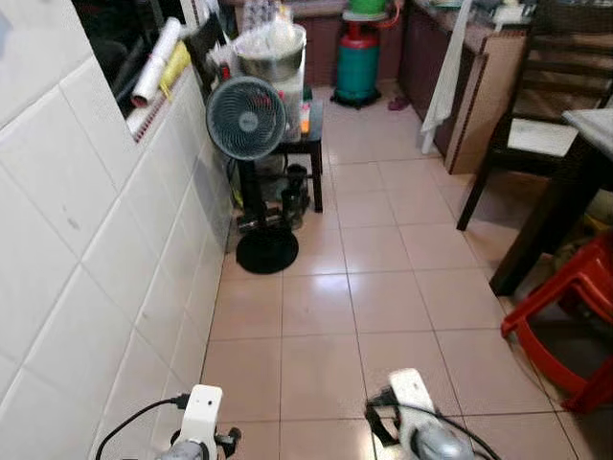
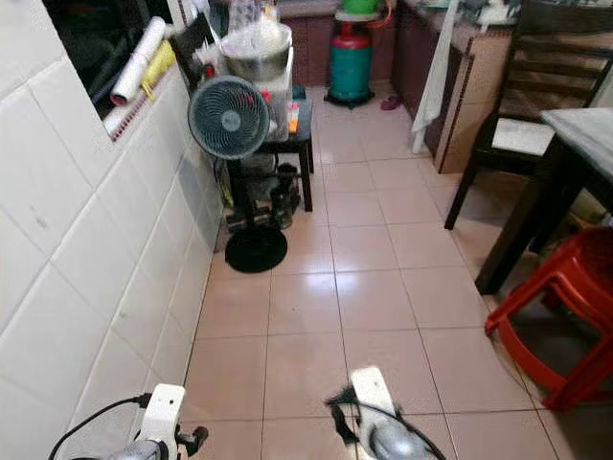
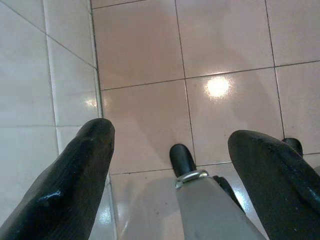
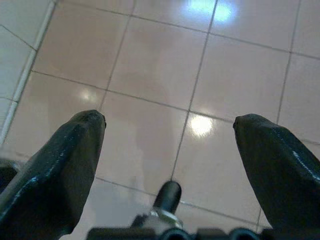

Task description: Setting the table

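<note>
Nearest, low in the head views: left end effector (image 3: 170, 165) and right end effector (image 4: 167, 155), both hanging idle above the pink tiled floor (image 1: 383, 297), fingers spread wide, nothing held. Close on the left, a white tiled wall (image 1: 86, 278) running along the passage. Farther along it, a standing fan (image 1: 247, 120) on a round black base, and just behind it a small dark side table (image 1: 305, 146) carrying a covered metal pot (image 1: 273, 53). On the right, near, a red plastic stool (image 1: 575, 316); beyond and above it, the corner of the dining tabletop (image 1: 592, 125) on dark legs, with a dark wooden chair (image 1: 536, 105) drawn up at its far side. At the far end, a green gas cylinder (image 1: 356, 67) against dark cabinets, a white cloth (image 1: 445, 72) hanging beside. No plates, cups or cutlery visible anywhere; surface of the tabletop mostly cut off by the frame edge. Probably still the walking stage, with nothing yet fetched. Best done by steering down the middle of the floor, well off the fan base and the stool, turning right toward the tabletop or ahead toward the cabinets to find tableware, and keeping both arms low until something to grasp comes into sight.
</note>
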### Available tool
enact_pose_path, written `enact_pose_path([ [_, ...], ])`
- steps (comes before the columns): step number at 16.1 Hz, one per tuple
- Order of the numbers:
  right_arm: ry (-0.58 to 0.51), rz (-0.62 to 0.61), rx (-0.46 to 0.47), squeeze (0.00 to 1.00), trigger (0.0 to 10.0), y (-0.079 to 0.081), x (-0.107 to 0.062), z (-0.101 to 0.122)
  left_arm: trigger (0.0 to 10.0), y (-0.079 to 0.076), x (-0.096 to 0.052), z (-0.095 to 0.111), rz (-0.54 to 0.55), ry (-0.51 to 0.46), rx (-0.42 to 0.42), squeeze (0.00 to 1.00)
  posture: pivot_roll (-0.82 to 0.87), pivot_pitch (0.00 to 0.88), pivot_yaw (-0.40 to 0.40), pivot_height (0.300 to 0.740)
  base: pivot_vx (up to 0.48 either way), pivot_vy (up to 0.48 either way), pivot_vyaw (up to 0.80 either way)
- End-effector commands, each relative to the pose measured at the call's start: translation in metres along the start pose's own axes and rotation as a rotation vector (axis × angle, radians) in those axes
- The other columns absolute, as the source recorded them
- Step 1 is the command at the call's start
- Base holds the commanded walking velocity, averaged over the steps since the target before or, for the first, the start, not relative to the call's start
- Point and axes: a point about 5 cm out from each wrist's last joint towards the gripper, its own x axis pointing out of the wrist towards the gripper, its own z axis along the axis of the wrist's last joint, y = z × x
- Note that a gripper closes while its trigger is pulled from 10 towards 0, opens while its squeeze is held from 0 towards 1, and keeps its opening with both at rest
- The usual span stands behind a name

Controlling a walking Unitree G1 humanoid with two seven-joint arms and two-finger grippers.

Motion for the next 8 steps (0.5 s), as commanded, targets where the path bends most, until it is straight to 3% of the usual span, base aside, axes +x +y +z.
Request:
enact_pose_path([
  [1, -0.026, 0.022, -0.023, 0.0, 10.0, 0.011, 0.006, 0.018, 10.0, 0.004, 0.0, 0.005, 0.01, -0.006, 0.008, 0.0, -0.08, 0.0, 0.053, 0.74, 0.401, 0.0, 0.0],
  [5, -0.054, 0.049, -0.043, 0.0, 10.0, 0.041, 0.014, 0.044, 10.0, 0.004, 0.001, 0.009, 0.007, -0.021, 0.01, 0.0, -0.08, 0.0, 0.054, 0.74, 0.41, 0.0, 0.0],
  [8, -0.05, 0.049, -0.04, 0.0, 10.0, 0.054, 0.015, 0.048, 10.0, 0.004, 0.001, 0.009, 0.004, -0.021, 0.014, 0.0, -0.08, 0.0, 0.056, 0.74, 0.409, 0.0, 0.0],
])
